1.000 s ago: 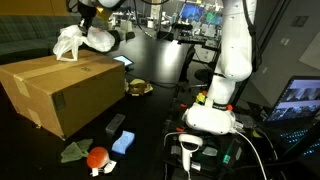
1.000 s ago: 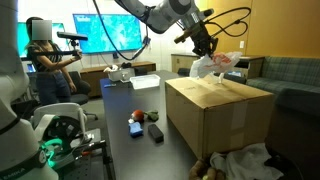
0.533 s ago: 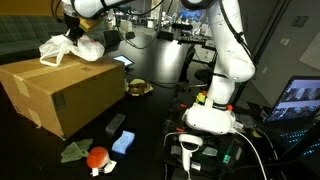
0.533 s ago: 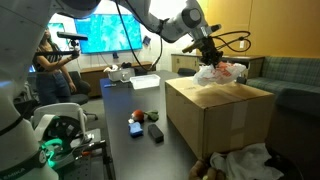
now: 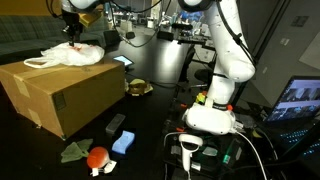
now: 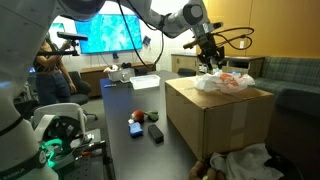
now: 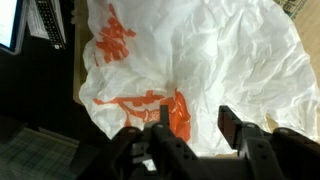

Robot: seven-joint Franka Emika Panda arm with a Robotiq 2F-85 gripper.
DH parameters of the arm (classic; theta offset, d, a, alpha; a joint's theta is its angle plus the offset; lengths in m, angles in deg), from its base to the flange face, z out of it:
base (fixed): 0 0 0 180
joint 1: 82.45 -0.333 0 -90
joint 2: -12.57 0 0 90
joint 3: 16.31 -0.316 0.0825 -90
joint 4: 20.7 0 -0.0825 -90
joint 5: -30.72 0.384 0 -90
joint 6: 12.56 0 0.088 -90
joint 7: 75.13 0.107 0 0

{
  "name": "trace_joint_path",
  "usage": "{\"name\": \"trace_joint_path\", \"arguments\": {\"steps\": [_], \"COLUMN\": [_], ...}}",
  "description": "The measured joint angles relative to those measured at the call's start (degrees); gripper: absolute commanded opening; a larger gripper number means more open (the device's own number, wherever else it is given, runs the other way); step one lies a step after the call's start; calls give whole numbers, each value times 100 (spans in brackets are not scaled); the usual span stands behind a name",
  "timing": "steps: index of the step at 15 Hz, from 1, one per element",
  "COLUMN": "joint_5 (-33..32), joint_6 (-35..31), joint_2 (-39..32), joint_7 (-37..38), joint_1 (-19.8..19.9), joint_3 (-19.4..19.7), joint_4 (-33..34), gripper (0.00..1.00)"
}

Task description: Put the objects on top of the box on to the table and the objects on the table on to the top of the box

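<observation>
A white plastic bag with orange print [image 5: 68, 56] [image 6: 225, 81] lies spread flat on top of the big cardboard box [image 5: 60, 95] [image 6: 220, 120]. My gripper [image 5: 72, 28] [image 6: 212, 62] hangs just above it, open. In the wrist view the bag [image 7: 200, 60] fills the picture beyond my gripper [image 7: 196, 115], and nothing sits between the fingers. On the dark table beside the box lie a black block [image 5: 117, 124] [image 6: 156, 132], a blue object [image 5: 123, 142] [image 6: 134, 127], a red ball [image 5: 98, 156] [image 6: 138, 116] and a green cloth [image 5: 75, 151].
The arm's white base [image 5: 212, 115] stands on the table's far side from the box. A small dish-like item [image 5: 138, 88] sits beyond the box corner. A laptop screen [image 5: 300, 100] glows at one edge. A person [image 6: 45, 65] stands in the background. Crumpled cloth [image 6: 245, 162] lies by the box's foot.
The bag, held bunched up in the air before, has come down onto the box top and spread out. The jaws have opened and let it go.
</observation>
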Motion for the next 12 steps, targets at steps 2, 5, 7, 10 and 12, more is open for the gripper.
{"name": "trace_joint_path", "arguments": {"steps": [2,5,7,10,12], "joint_5": [11,13,14,19,51], "joint_6": [23,25,27,19,4], "joint_2": [160,506,786,1232,1507], "joint_7": [-420,-870,-1151,-1514,-1656], "joint_1": [10,45,89,193,273], "joint_3": [-17,-22,-30,-66,-82], "joint_4": [-76,-414,-832,-1689,-2312], "gripper": [99,100,100,100,100]}}
